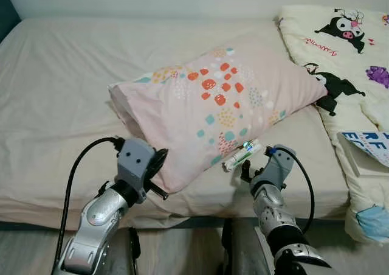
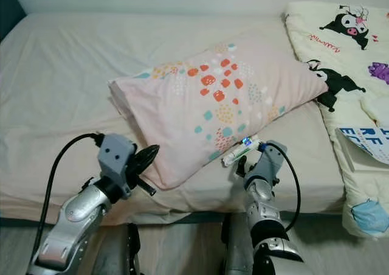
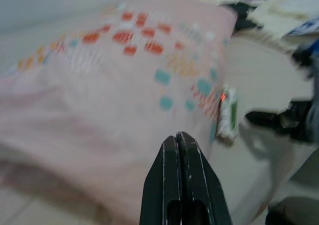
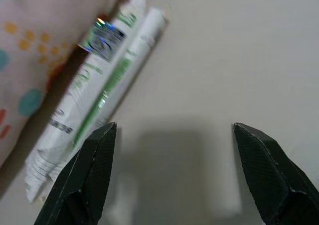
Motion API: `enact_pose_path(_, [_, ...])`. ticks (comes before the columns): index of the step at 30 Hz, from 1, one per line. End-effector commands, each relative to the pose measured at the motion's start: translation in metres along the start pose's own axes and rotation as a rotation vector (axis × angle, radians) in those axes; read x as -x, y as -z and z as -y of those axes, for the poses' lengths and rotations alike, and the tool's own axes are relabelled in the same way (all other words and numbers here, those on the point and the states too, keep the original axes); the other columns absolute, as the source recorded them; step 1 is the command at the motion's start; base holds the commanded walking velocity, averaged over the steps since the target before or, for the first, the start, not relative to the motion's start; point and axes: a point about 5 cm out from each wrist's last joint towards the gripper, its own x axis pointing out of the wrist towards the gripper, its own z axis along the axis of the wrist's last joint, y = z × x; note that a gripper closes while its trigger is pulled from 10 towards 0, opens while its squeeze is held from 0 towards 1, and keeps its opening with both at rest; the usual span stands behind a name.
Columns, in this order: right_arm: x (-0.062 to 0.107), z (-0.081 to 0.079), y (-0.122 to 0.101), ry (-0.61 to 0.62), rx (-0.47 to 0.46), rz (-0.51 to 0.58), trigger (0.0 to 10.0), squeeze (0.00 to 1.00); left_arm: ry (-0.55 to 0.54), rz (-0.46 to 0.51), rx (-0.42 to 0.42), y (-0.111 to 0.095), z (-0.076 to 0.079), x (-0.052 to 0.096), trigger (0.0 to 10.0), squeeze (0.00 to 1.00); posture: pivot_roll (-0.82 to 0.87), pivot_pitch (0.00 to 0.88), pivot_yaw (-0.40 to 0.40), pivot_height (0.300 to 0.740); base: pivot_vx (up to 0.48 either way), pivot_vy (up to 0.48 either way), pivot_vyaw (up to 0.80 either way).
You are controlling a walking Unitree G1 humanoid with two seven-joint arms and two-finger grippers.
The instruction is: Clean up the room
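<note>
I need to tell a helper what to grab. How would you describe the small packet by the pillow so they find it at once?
On the beige bed lies a pink pillow with coloured dots. Against its near edge, just ahead of the open right gripper, lies a white packet with green print and a shiny sticker, the only small thing there.

the left gripper (image 3: 182, 150), black fingers pressed together, points at a pink spotted fabric pillow (image 3: 114, 90); a white-and-green tube (image 3: 228, 114) lies beside it.

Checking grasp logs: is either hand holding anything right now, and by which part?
Nothing is held. The right hand is open over the sheet beside the tube; the left hand is shut and empty by the pillow.
</note>
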Motion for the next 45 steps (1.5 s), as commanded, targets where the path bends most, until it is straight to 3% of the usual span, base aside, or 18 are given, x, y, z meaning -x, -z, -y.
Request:
enact_pose_path(1, [-0.002,0.003,-0.001,0.002,-0.034,0.004,10.0,1.0,0.065,-0.023,-0.01,0.0,0.005,0.004,10.0,0.0,0.12,0.312,-0.053,0.564,0.0,0.0,0.0])
enact_pose_path(11, [-0.007,-0.006,-0.013,-0.055,-0.023,0.009,10.0,1.0,0.083,-0.01,-0.027,-0.01,0.006,0.003,10.0,0.0,0.14,0.316,-0.043,0.564,0.0,0.0,0.0])
enact_pose_path(16, [-0.009,-0.022,-0.016,-0.15,0.15,-0.021,10.0,0.97,0.095,-0.008,-0.03,-0.014,0.008,0.004,10.0,0.0,0.15,0.311,-0.041,0.564,0.0,0.0,0.0])
enact_pose_path(17, [-0.009,-0.022,-0.016,-0.15,0.15,-0.021,10.0,0.97,0.095,-0.008,-0.03,-0.014,0.008,0.004,10.0,0.0,0.15,0.311,-0.041,0.564,0.0,0.0,0.0])
enact_pose_path(18, [-0.01,-0.023,-0.016,-0.154,0.198,-0.036,10.0,0.82,0.095,-0.008,-0.031,-0.014,0.008,0.003,10.0,0.0,0.15,0.311,-0.041,0.564,0.0,0.0,0.0])
enact_pose_path(19, [-0.01,-0.026,-0.016,-0.161,0.266,-0.051,10.0,0.0,0.093,-0.01,-0.033,-0.014,0.008,0.003,10.0,0.0,0.15,0.309,-0.041,0.564,0.0,0.0,0.0])
enact_pose_path(25, [-0.011,-0.029,-0.017,-0.176,0.319,-0.064,10.0,0.0,0.093,-0.013,-0.033,-0.014,0.007,0.003,10.0,0.0,0.15,0.31,-0.04,0.564,0.0,0.0,0.0])
enact_pose_path(27, [-0.011,-0.031,-0.016,-0.188,0.37,-0.079,10.0,0.0,0.097,-0.017,-0.032,-0.013,0.008,0.003,10.0,0.0,0.15,0.312,-0.041,0.564,0.0,0.0,0.0])
enact_pose_path(29, [-0.011,-0.033,-0.017,-0.211,0.5,-0.103,10.0,0.0,0.111,-0.02,-0.023,-0.013,0.01,0.002,10.0,0.0,0.15,0.313,-0.043,0.564,0.0,0.0,0.0])
enact_pose_path(43, [-0.015,-0.016,-0.023,-0.153,0.591,-0.117,10.0,0.0,0.145,-0.019,-0.019,-0.013,0.014,-0.001,10.0,0.0,0.15,0.316,-0.038,0.564,0.0,0.0,0.0])
enact_pose_path(44, [-0.015,-0.015,-0.023,-0.152,0.591,-0.118,8.9,0.0,0.152,-0.019,-0.021,-0.013,0.015,-0.001,10.0,0.0,0.15,0.316,-0.039,0.564,0.0,0.0,0.0])
enact_pose_path(45, [-0.015,-0.015,-0.023,-0.152,0.591,-0.118,8.9,0.0,0.152,-0.019,-0.021,-0.013,0.015,-0.001,10.0,0.0,0.15,0.316,-0.039,0.564,0.0,0.0,0.0])
